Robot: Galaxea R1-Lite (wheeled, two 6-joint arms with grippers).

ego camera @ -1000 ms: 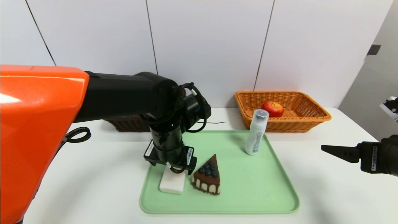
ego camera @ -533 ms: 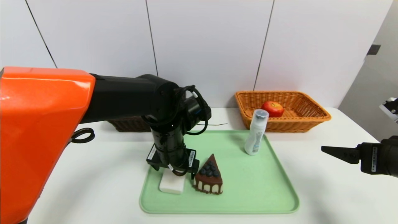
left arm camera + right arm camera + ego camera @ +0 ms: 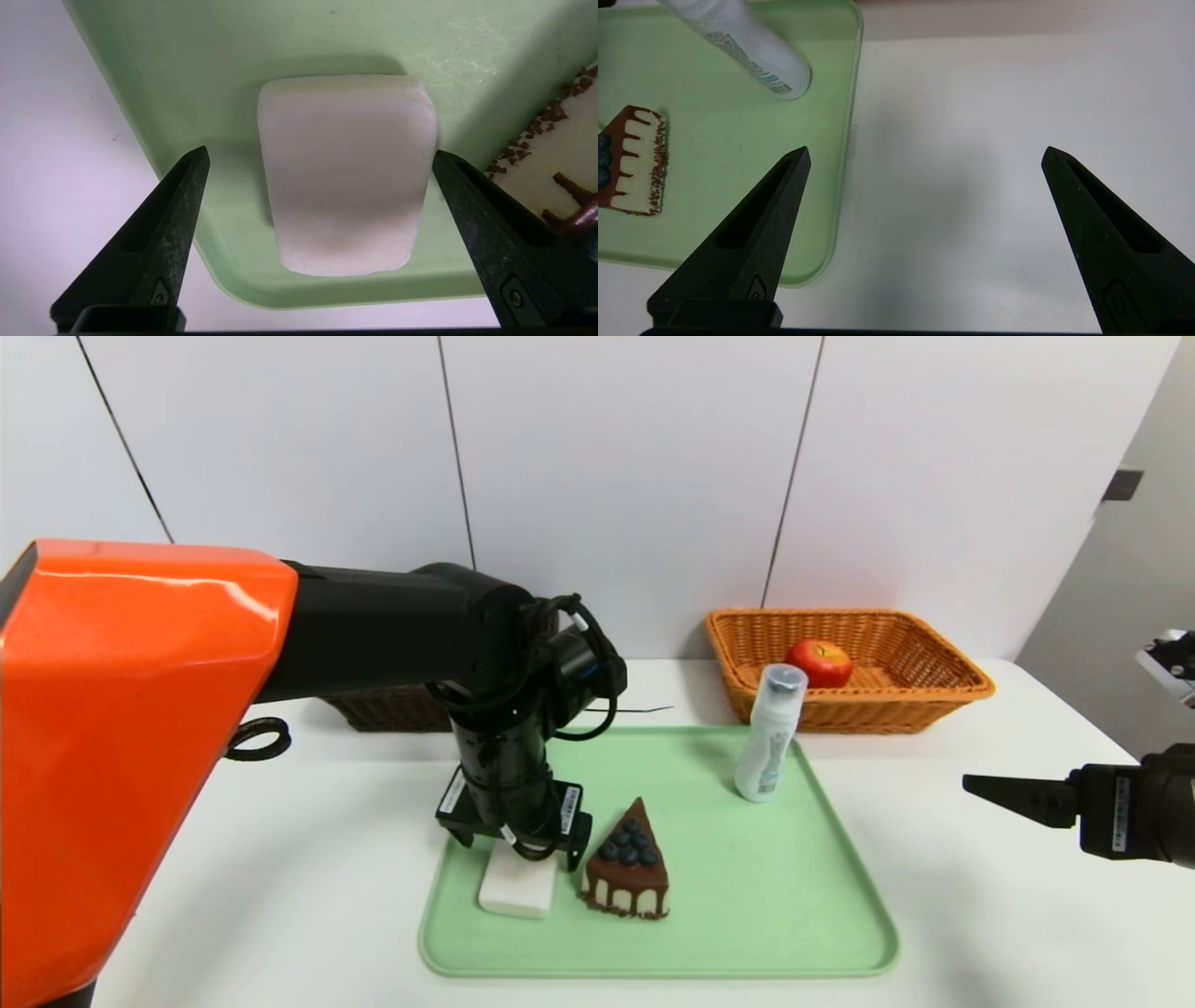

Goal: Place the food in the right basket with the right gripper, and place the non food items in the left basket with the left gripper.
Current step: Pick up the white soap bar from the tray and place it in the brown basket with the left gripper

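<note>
White soap bar [image 3: 345,172] – mint-green tray [image 3: 747,933] – orange-tan basket [image 3: 934,695], red-yellow apple [image 3: 819,663].

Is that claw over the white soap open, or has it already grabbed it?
Open. The left gripper has one finger on either side of the soap bar, with tray showing in the gaps.

The left arm, black with a big orange shell, reaches in from the left and bends at the wrist so it points straight down. Its left end effector [image 3: 320,158] has its two black pointed fingers [image 3: 173,210] spread wide apart, with nothing pinched between them. The right arm is all black and hangs low at the right side, and its right end effector [image 3: 924,156] points toward the middle with its fingers wide apart too.
</note>
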